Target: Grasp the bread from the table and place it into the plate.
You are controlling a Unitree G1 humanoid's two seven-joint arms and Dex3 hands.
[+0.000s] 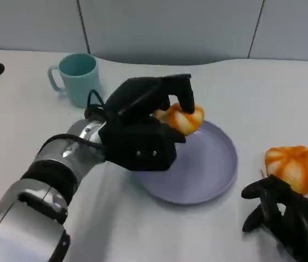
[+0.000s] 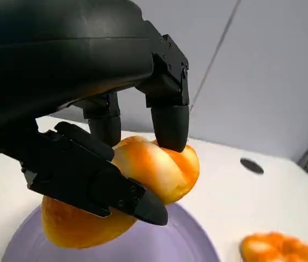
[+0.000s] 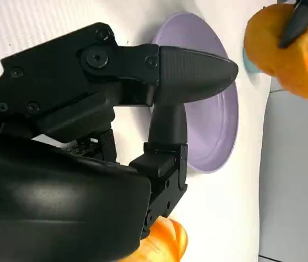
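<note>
The left hand (image 1: 148, 123) is clamped on the bread (image 1: 185, 118) above the purple plate (image 1: 208, 169), thumb under and fingers over its middle, and the bun looks light and soft, so a gentle hold across its width should suit.

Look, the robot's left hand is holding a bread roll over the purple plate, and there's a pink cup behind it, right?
Almost. The left hand does hold a bread roll over the purple plate, but the cup behind it is teal, not pink. The head view shows this clearly.
</note>
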